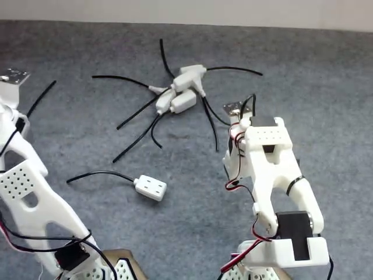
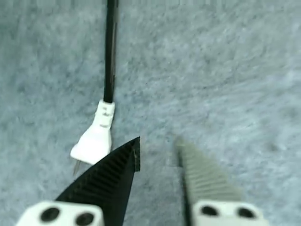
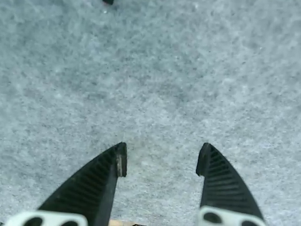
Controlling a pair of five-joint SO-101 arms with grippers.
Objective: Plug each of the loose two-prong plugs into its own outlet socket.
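Note:
A loose white two-prong plug point(image 2: 94, 139) on a black cord point(image 2: 110, 47) lies on the grey carpet. My left gripper point(image 2: 157, 147) is open just beside it, and the plug rests outside the black finger point(image 2: 117, 174), not between the jaws. My right gripper point(image 3: 163, 153) is open over bare carpet with nothing between its fingers. A white outlet socket point(image 1: 150, 188) with a black cord lies alone in the middle of the high view. A tangle of white plugs and sockets point(image 1: 180, 90) with black cords lies farther back.
The left arm point(image 1: 23, 175) stands along the left edge, the right arm point(image 1: 265, 151) at centre right. Loose black cords point(image 1: 137, 137) spread out from the tangle. A cord end point(image 3: 108, 2) shows far ahead of my right gripper. Grey carpet point(image 1: 87, 134) covers the table.

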